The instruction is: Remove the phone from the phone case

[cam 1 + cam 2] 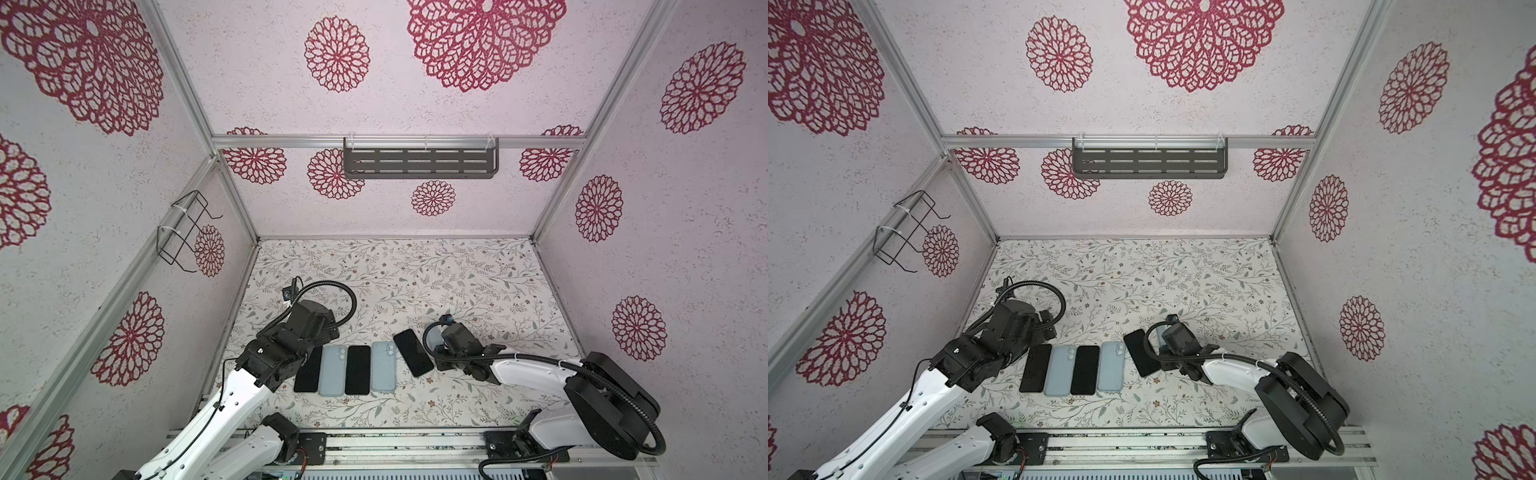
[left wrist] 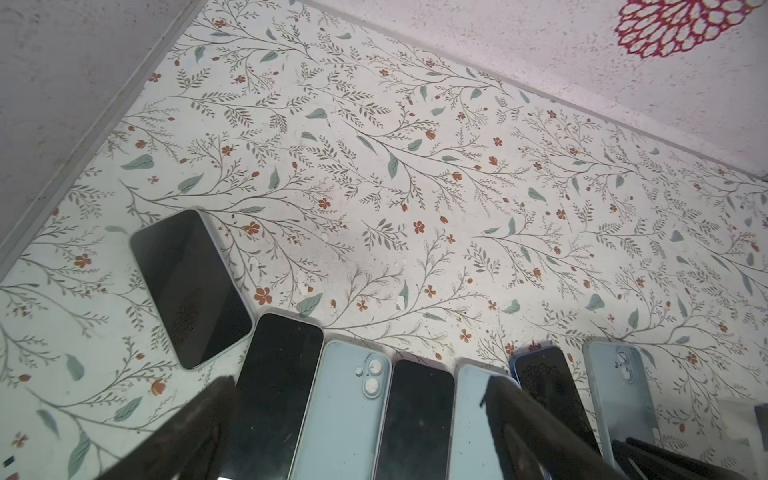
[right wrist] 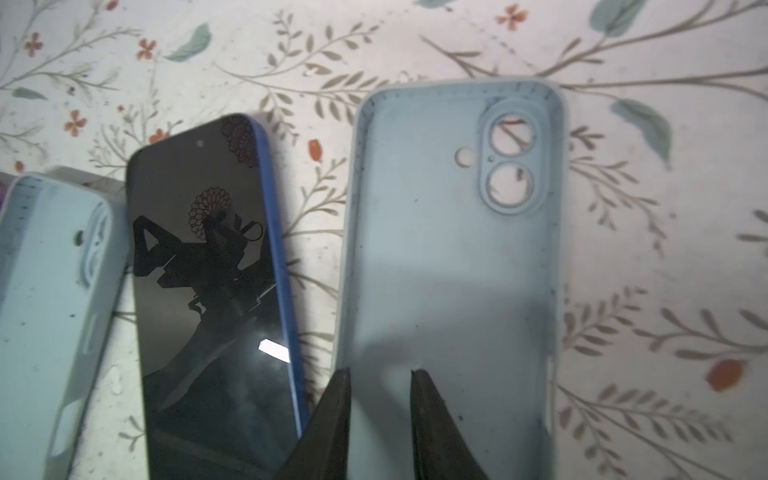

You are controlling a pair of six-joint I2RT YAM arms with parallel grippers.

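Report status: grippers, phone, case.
Left gripper open. Right gripper over empty pale-blue rubbery case, grip unclear. Black blue-edged phone out, lying beside. Nothing blocking.

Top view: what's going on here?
Two arms are working a row of phones and light-blue cases on the floral table. The right hand sits low over one end of an empty case, fingers narrowly apart, beside a screen-up phone. The left hand hovers wide open over the row, holding nothing.
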